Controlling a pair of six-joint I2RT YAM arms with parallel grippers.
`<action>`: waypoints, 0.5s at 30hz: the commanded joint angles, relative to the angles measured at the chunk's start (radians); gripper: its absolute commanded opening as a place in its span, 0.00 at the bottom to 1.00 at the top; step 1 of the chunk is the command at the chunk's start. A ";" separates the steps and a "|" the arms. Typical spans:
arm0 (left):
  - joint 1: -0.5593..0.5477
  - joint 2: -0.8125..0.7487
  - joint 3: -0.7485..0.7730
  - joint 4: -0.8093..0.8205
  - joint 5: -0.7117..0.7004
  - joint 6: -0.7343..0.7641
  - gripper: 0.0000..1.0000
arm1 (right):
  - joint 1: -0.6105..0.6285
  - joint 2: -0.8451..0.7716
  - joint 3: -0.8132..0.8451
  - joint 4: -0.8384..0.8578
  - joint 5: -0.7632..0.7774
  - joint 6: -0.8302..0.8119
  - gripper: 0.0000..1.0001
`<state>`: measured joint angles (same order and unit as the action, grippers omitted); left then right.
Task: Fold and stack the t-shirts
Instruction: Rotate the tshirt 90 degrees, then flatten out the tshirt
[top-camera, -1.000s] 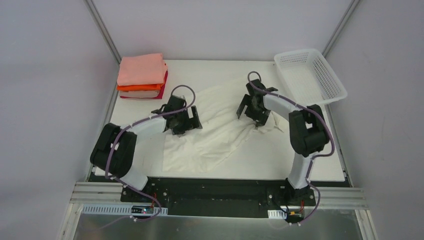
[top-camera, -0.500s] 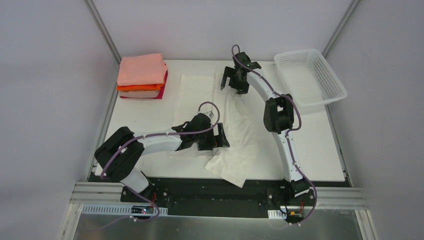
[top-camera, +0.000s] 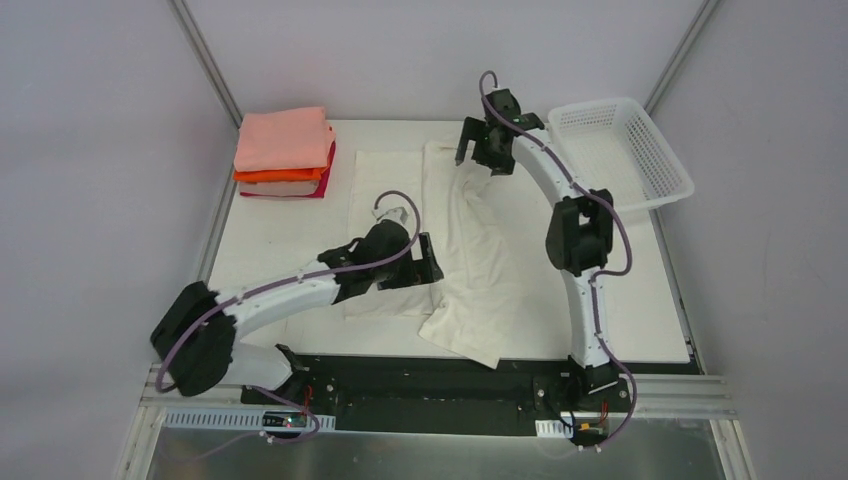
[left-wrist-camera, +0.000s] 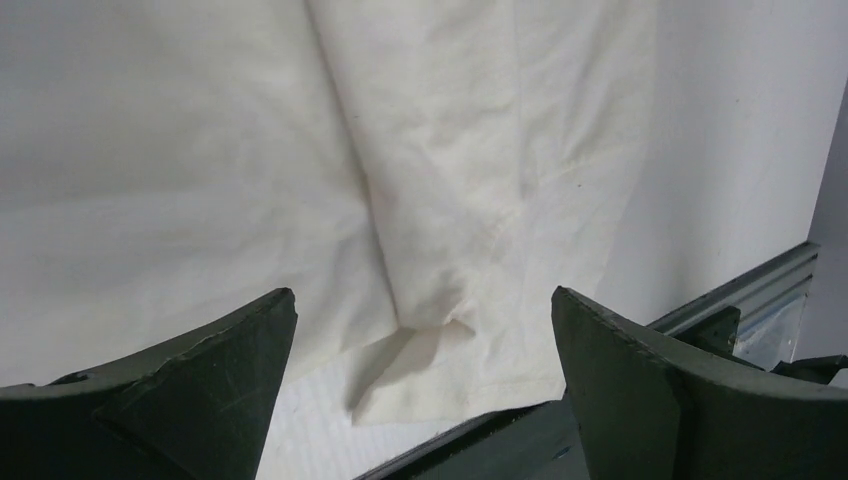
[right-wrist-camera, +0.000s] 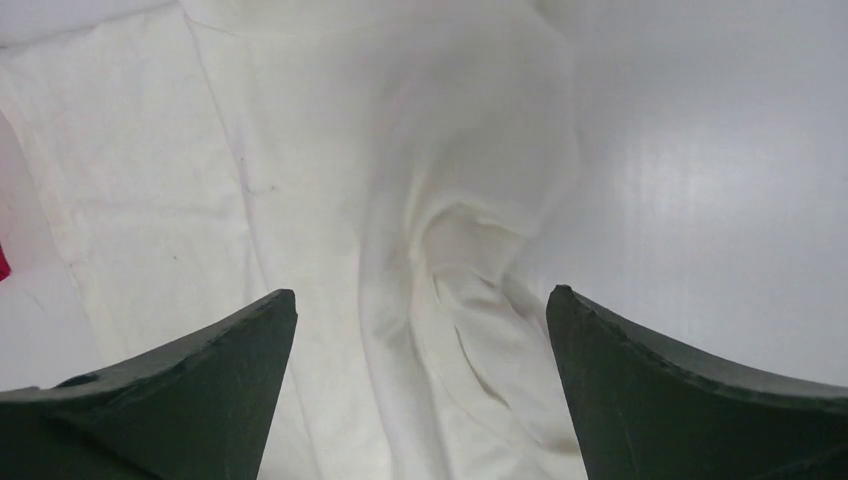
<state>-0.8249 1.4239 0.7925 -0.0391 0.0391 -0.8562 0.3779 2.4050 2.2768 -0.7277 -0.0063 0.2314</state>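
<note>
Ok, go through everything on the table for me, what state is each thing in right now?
Cream-white t-shirt: spread on the table, partly folded lengthwise, wrinkled, not yet stacked.
Stack of folded shirts: piled at the far left corner, salmon-pink on top.
Basket: upright at the far right corner, nothing showing inside.
Left gripper: open, holding nothing, over the shirt's near hem.
Right gripper: open, holding nothing, over the shirt's far end.

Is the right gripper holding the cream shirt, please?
No, the right gripper stands open above the cream shirt, gripping nothing.
</note>
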 joint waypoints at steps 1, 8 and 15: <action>-0.002 -0.268 -0.067 -0.277 -0.267 0.012 0.99 | -0.034 -0.360 -0.179 0.005 0.091 0.013 1.00; 0.007 -0.525 -0.189 -0.648 -0.439 -0.233 0.99 | 0.123 -0.879 -0.958 0.149 0.170 0.124 1.00; 0.019 -0.617 -0.303 -0.711 -0.466 -0.361 0.96 | 0.191 -1.281 -1.432 0.158 0.124 0.287 0.99</action>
<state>-0.8223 0.8310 0.5255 -0.6548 -0.3531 -1.1011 0.5800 1.2724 1.0077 -0.5884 0.1204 0.4076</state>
